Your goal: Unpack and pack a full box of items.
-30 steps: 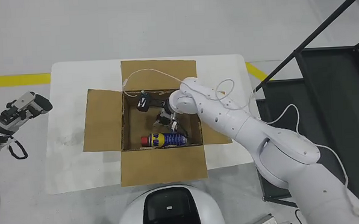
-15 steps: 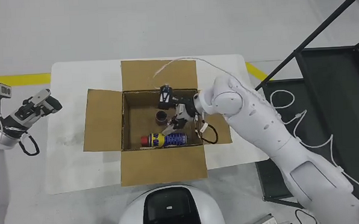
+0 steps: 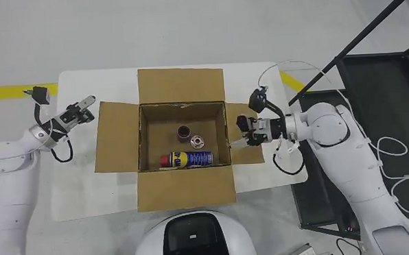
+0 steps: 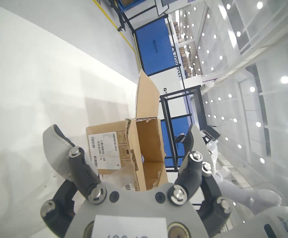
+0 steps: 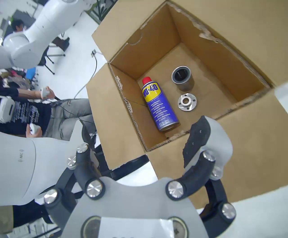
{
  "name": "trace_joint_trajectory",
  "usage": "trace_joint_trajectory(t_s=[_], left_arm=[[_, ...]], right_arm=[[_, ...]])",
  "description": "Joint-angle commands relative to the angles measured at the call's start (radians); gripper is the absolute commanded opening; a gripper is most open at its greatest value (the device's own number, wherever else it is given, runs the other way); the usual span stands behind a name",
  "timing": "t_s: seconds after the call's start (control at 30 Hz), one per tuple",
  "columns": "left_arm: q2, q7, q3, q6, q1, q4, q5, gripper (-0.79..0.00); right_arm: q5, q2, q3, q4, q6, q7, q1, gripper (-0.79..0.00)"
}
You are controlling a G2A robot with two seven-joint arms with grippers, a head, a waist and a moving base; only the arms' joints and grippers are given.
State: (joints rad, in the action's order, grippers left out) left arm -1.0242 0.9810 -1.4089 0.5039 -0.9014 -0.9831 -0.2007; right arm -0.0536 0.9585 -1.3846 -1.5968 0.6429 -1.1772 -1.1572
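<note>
Inside the open cardboard box [image 3: 180, 84] I count three items: one spray can [image 3: 190, 158] lying with its long axis left to right, one metal cylinder [image 3: 183, 133] and one flange [image 3: 197, 139]. My right gripper [image 3: 240, 131], fingers apart and empty, hovers just right of them. It is nearer than the left gripper [image 3: 87, 107], also spread, well left of the box.
</note>
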Motion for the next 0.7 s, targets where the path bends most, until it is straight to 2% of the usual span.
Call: trace_joint_trajectory(t_s=[0.0, 0.13, 0.3, 0.47, 0.67], left_arm=[[-0.007, 0.044, 0.027, 0.026, 0.027, 0.024, -0.045, 0.000], [-0.013, 0.114, 0.047, 0.047, 0.060, 0.031, -0.109, 0.000], [-0.015, 0.201, 0.065, 0.045, 0.074, -0.025, -0.177, 0.000], [-0.019, 0.239, 0.103, 0.017, 0.088, -0.098, -0.180, 0.000], [-0.043, 0.224, 0.211, -0.018, 0.129, -0.111, -0.143, 0.000]], right_arm=[[0.037, -0.014, -0.051, 0.029, 0.001, 0.001, -0.021, 0.000], [0.069, -0.034, -0.127, 0.077, 0.020, 0.020, -0.058, 0.000], [0.101, -0.045, -0.175, 0.175, 0.026, 0.052, -0.086, 0.000], [0.116, -0.046, -0.150, 0.303, 0.020, 0.051, -0.072, 0.000], [0.120, -0.035, -0.061, 0.462, 0.015, 0.033, -0.001, 0.000]])
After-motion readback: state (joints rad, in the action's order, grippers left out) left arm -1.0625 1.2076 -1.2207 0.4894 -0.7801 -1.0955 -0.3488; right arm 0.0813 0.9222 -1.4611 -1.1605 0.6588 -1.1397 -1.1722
